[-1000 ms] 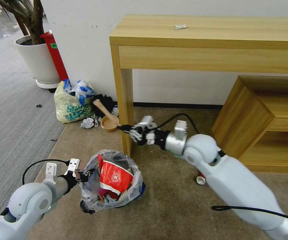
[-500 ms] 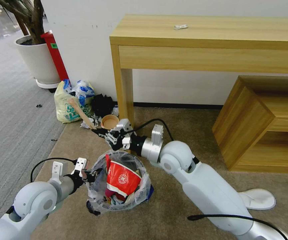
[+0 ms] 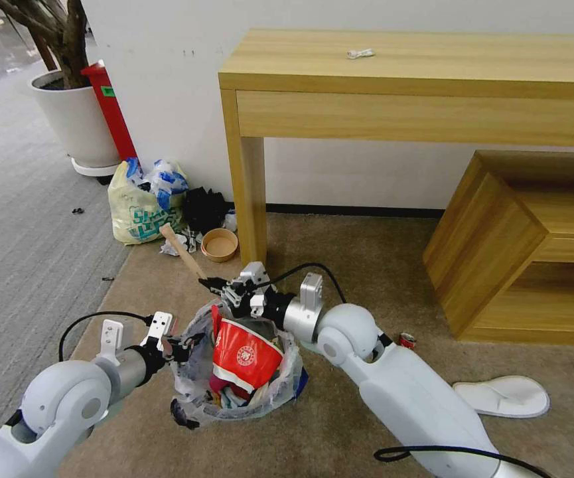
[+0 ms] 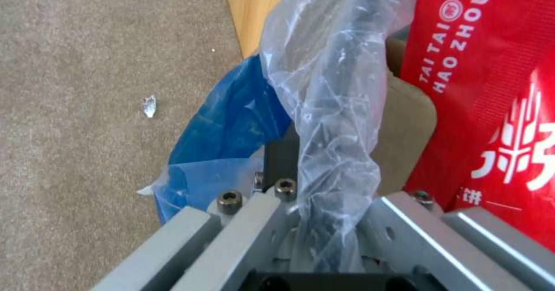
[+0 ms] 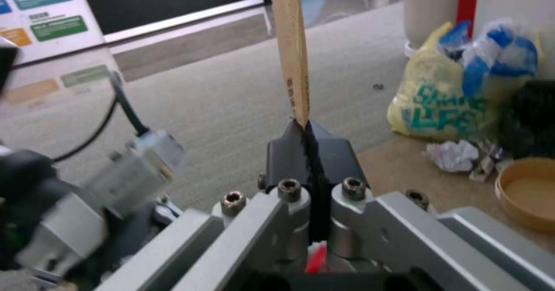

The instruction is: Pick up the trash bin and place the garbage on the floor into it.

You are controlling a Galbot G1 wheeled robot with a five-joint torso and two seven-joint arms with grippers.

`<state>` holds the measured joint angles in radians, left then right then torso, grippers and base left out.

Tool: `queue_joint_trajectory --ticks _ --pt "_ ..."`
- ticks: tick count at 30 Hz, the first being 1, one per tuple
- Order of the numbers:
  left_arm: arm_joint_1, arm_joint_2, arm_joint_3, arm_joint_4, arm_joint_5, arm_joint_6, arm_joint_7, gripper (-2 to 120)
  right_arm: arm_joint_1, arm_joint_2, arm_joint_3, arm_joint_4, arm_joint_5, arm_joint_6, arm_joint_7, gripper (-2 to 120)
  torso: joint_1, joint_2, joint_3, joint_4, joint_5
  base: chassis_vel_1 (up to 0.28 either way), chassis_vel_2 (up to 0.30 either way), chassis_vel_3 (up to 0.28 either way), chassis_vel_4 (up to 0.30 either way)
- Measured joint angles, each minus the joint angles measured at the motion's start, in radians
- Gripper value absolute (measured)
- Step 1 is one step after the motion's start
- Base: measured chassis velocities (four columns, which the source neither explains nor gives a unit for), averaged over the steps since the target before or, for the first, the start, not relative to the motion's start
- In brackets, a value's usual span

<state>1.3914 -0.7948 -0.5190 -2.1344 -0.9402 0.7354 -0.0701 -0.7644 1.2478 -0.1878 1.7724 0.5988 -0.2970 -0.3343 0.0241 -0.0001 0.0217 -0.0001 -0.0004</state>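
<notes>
Tan carpet floor (image 3: 366, 252) runs under a wooden table (image 3: 406, 66) against a white wall. On it the trash bin (image 3: 233, 392), its clear liner already stuffed with a red paper cup (image 3: 243, 352) and other scraps, hangs from the left gripper (image 3: 179, 346), whose fingers are clamped on the liner and rim. The right gripper (image 3: 210, 283) hovers at the bin's far rim, pinching one end of a long brown paper sleeve. Much is binned, I judge, but a crushed can (image 3: 407, 340), a white slipper (image 3: 502, 396), a brown paper bowl (image 3: 219, 243) and crumpled tissue (image 3: 174, 247) remain on the floor. Since half a second ago, the right arm has carried the sleeve nearer, from beside the bowl to the bin's edge.
</notes>
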Motion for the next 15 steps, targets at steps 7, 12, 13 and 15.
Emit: queue_joint_trajectory --ticks 7,12,13,15 --pt "0.004 0.001 -0.008 0.001 -0.007 0.0 0.002 0 -0.001 0.011 0.002 -0.008 0.001 0.004 0.018 0 0.0 0.0 0.0 0.0 0.0 0.0 0.0 0.0 0.0" --pt "0.0 -0.001 -0.008 0.02 -0.005 0.0 0.004 0 0.008 0.012 0.002 0.025 0.022 -0.005 0.037 0 0.0 0.0 0.0 0.0001 0.0 0.0 0.0 0.0 0.0" --pt "-0.001 -0.002 -0.009 0.025 -0.004 0.0 0.005 0 0.011 0.011 0.002 0.037 0.029 -0.009 0.04 0 0.0 0.0 0.0 0.0 -0.0001 0.0 0.0 0.0 0.0" --pt "-0.001 -0.003 -0.01 0.033 0.001 0.0 0.008 0 0.014 0.007 0.003 0.054 0.038 -0.016 0.043 0 0.0 0.0 0.0 0.0 0.0 0.0 0.0 0.0 0.0"
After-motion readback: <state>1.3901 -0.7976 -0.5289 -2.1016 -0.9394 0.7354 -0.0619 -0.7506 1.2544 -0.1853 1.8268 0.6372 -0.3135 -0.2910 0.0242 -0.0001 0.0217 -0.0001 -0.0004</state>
